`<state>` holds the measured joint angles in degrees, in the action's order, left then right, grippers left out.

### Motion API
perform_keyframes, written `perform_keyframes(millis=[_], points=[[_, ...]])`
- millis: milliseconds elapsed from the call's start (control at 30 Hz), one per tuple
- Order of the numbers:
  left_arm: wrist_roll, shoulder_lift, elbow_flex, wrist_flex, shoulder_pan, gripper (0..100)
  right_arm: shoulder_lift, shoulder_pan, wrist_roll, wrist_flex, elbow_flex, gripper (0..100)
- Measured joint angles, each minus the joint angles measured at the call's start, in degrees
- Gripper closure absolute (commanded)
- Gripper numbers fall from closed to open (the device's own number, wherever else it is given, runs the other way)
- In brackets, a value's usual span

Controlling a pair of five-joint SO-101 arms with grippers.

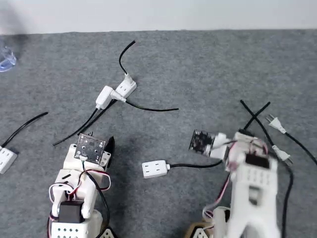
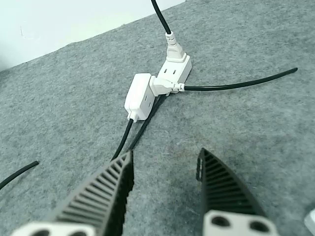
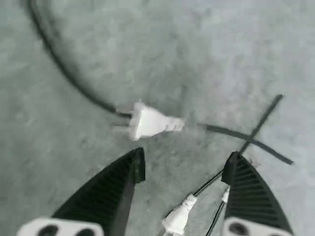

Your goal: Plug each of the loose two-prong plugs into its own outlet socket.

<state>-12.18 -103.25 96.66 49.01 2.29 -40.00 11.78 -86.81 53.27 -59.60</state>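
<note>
1. Right of the middle socket [image 1: 153,169], past my right arm, two loose plugs lie on the grey mat [image 1: 198,64]: the farther plug [image 1: 276,124] and the nearer plug [image 1: 281,154]. They are apart, and neither is in a socket.
2. Middle socket lies flat with its slots free. Its black cord [image 1: 193,166] runs right toward my right arm.
3. My right gripper [image 3: 186,160] hangs over the mat, right of the middle socket. Jaws apart, holding nothing.
4. One loose plug lies just past my right fingertips, prongs showing, untouched. I cannot tell which of the two it is.
5. My left gripper [image 2: 165,164] sits left of the middle socket. Jaws apart, empty, well above the mat.
6. Beyond the middle socket and to its left, the long socket [image 2: 139,96] and the square socket [image 2: 174,69] lie just beside each other, ahead of my left jaws.
7. The straight plug [image 2: 173,49] is seated in the square socket. The side plug [image 2: 162,86] is seated in the long socket, its cord trailing back toward the middle socket's side.
8. Far left of the middle socket, the edge socket [image 1: 6,158] lies with its own black cord.
</note>
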Motion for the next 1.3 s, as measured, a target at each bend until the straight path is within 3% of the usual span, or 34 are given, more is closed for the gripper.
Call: perform_keyframes(millis=[200,433,633,933,1300], points=[[0.00,0.00,0.00,0.00,0.00,80,18.11,-0.26,-6.33,19.69,22.95,75.7],[0.00,0.00,0.00,0.00,0.00,80,31.56,2.64,-28.40,33.93,37.98,75.7],[0.00,0.00,0.00,0.00,0.00,80,45.54,5.27,-43.16,37.10,48.79,75.7],[0.00,0.00,0.00,0.00,0.00,80,69.19,4.04,-48.09,37.71,65.49,75.7],[-1.67,0.00,0.00,1.41,-3.43,80,73.67,2.64,-48.09,38.15,68.66,78.3]])
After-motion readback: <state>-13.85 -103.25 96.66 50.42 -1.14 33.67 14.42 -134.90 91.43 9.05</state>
